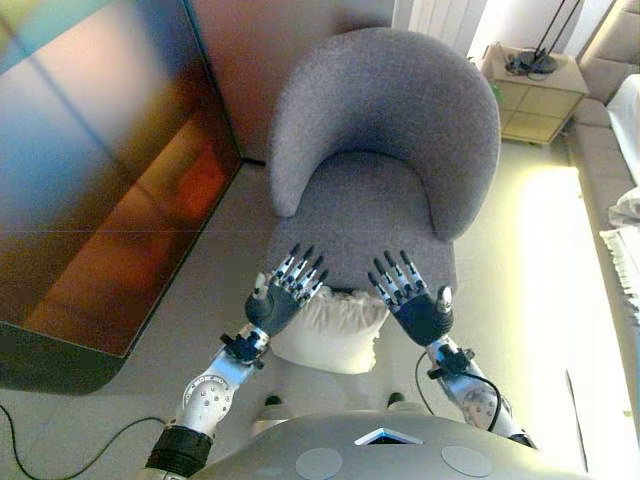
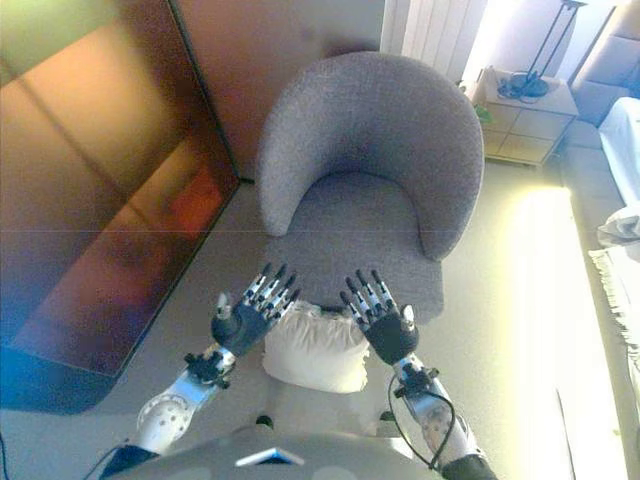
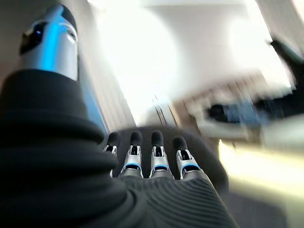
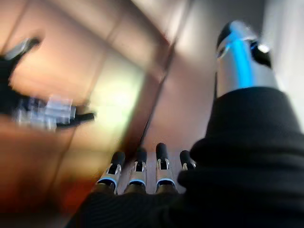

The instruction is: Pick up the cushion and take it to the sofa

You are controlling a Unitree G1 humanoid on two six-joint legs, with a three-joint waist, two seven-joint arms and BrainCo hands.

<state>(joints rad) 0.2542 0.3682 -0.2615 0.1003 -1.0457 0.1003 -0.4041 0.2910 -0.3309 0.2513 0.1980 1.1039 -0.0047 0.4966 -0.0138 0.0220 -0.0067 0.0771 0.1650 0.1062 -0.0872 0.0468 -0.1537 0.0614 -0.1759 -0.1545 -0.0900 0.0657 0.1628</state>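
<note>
Both arms reach forward toward twelve o'clock, side by side and well apart. The left hand (image 1: 282, 298) is held out flat, palm upward, its fingers (image 3: 158, 159) straight and spread, pointing to about one o'clock. The right hand (image 1: 415, 303) mirrors it, fingers (image 4: 138, 167) straight and fanned toward eleven o'clock, the thumb out at three o'clock.

Pale floor (image 1: 520, 300) carries the grey armchair (image 1: 385, 150), with the white cushion (image 1: 330, 330) lying at its front edge.
</note>
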